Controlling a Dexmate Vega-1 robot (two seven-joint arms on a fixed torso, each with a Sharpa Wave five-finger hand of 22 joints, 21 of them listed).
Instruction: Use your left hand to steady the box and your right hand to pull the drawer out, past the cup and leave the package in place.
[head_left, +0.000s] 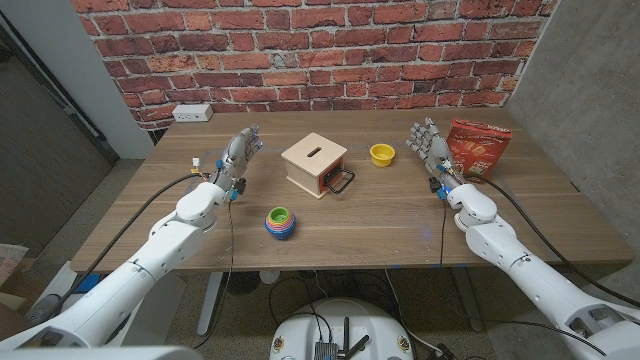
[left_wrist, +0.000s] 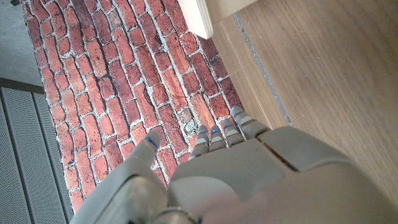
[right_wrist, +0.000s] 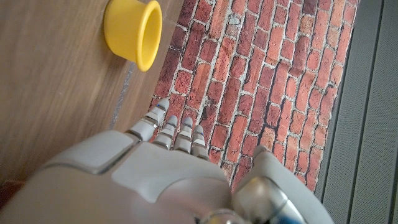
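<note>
A pale wooden box (head_left: 314, 163) with a slot on top stands mid-table; its corner (left_wrist: 202, 15) shows in the left wrist view. A black wire drawer handle (head_left: 343, 183) sticks out of its front right face. A yellow cup (head_left: 382, 154) sits to the box's right, seen on its side (right_wrist: 134, 32) in the right wrist view. A red snack package (head_left: 478, 147) stands at the far right. My left hand (head_left: 238, 155) is open, left of the box and apart from it. My right hand (head_left: 431, 148) is open between cup and package, holding nothing.
A stack of coloured rings (head_left: 279, 221) sits near the front edge, in front of the box. A white power strip (head_left: 191, 112) lies at the table's back left by the brick wall. Bare wooden table (head_left: 400, 215) spreads in front of the box.
</note>
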